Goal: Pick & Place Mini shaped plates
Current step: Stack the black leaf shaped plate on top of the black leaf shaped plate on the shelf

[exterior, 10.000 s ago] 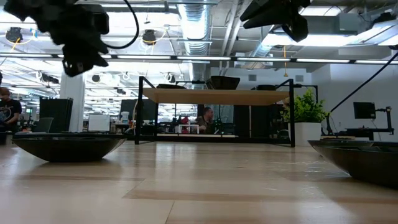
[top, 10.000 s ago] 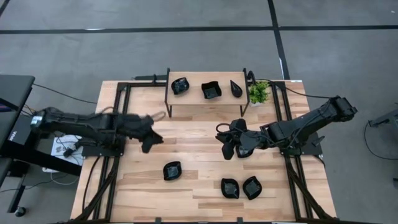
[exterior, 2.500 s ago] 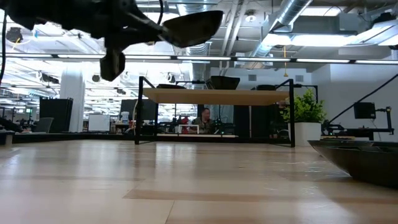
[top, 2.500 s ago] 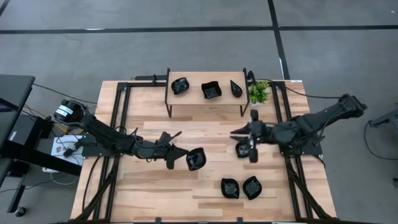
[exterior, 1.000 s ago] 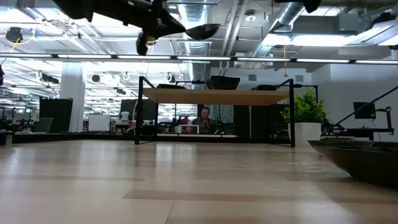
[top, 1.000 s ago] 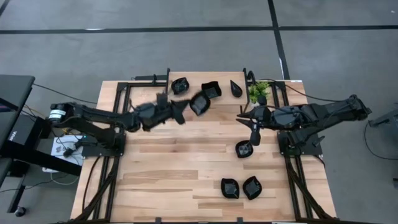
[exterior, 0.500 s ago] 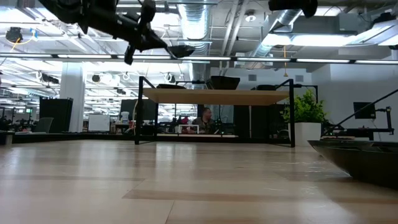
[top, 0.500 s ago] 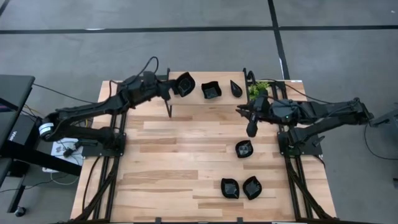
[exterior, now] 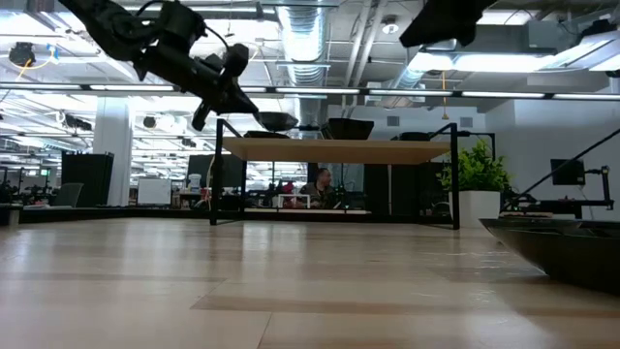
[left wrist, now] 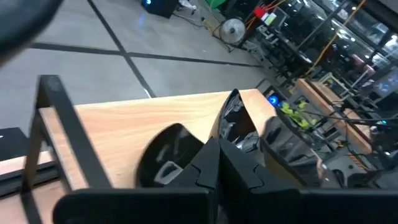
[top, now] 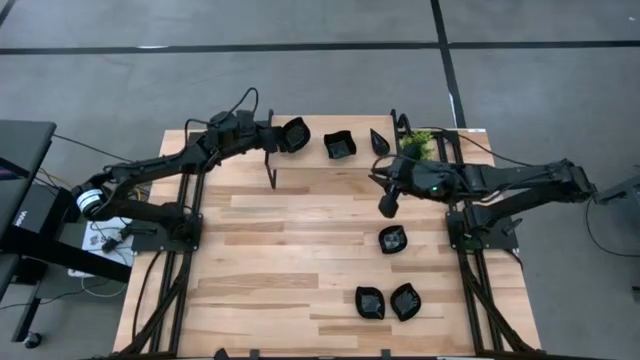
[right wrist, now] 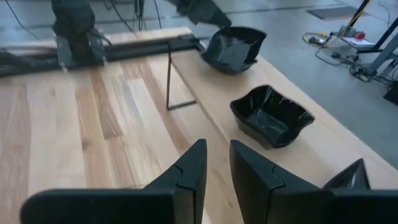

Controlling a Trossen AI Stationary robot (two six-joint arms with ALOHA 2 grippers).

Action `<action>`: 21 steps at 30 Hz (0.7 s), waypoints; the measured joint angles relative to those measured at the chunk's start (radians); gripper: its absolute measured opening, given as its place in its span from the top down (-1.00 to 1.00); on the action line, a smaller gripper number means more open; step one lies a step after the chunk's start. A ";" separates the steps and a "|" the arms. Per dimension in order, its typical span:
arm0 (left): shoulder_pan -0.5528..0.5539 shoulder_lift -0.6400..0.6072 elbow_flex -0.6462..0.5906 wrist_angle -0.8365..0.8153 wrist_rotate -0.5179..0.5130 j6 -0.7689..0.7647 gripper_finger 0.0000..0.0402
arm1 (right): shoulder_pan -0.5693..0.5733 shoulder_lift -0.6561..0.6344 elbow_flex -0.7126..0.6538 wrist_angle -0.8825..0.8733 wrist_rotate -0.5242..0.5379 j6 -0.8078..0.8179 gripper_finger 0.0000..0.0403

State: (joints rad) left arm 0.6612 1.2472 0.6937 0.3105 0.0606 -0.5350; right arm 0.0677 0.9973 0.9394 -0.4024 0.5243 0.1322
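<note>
- Near the front of the pale wooden bench [top: 300, 270] lie two glossy black mini plates [top: 388, 301], with a third [top: 392, 239] a little farther back.
- The right gripper [top: 386, 203] hangs above the bench, fingers slightly apart, holding nothing.
- Above the raised wooden shelf [top: 355, 128] at the back, the left gripper [top: 281, 137] is clamped on a black scalloped plate [top: 296, 134], beside a square black plate [top: 339, 146].

In the high view, a raised shelf [top: 330, 125] sits at the table's [top: 300, 260] top centre, carrying three dishes in a row: one [top: 294, 134] at its left end, one [top: 339, 145] in the middle, one [top: 379, 141] at the right. A potted plant [top: 417, 146] stands just right of the shelf. Lower right of centre lies a single dish [top: 392, 239], with two more [top: 370, 302] [top: 405, 301] side by side below it.
</note>
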 joint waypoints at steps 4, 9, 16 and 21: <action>0.015 0.010 0.000 0.001 0.000 0.005 0.97 | 0.000 0.025 0.000 -0.001 0.000 0.000 0.68; 0.030 0.008 0.000 0.001 0.010 0.007 0.97 | 0.000 0.031 0.000 0.000 0.000 0.000 0.68; 0.035 0.006 0.000 -0.027 0.022 0.009 0.97 | 0.000 0.029 0.000 0.002 0.000 -0.006 0.68; 0.035 0.006 0.000 -0.035 0.023 0.033 0.97 | 0.000 0.029 0.000 0.002 0.000 -0.008 0.68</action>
State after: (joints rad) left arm 0.6960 1.2533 0.6937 0.2752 0.0833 -0.5018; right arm 0.0681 1.0267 0.9394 -0.4002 0.5240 0.1242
